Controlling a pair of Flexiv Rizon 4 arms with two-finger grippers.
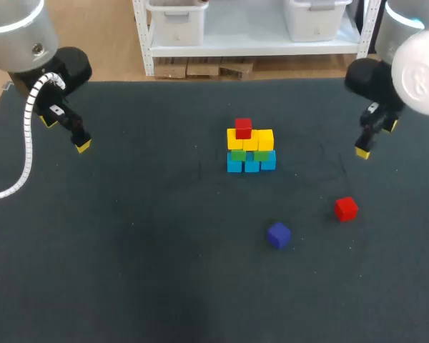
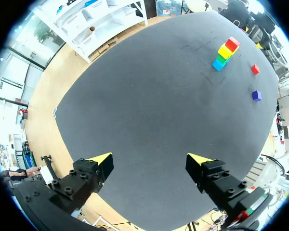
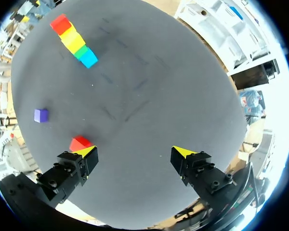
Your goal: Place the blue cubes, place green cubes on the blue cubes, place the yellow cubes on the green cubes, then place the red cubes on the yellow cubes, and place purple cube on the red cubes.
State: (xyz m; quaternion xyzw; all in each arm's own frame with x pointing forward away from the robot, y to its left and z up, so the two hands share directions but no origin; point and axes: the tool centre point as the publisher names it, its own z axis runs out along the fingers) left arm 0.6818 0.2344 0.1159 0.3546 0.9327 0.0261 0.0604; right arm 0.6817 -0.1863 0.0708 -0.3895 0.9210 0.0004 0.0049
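Right wrist view: the loose red plastic-looking cube [image 3: 80, 143] sat ahead of one fingertip of the right gripper [image 3: 135, 153], not between the tips. Its fingers were wide apart, holding nothing. The left gripper [image 2: 149, 161] was likewise apart and empty, well away, so the right arm was nearer. The blue-green-yellow cube stack [image 1: 250, 148], one red on top, stood far ahead. Cube had no long axis. No legible print.

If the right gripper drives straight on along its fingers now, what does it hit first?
Likely only the bare table: the open right gripper points at dark mat. The loose red cube lies just beside it, off that line, though depth is unclear.
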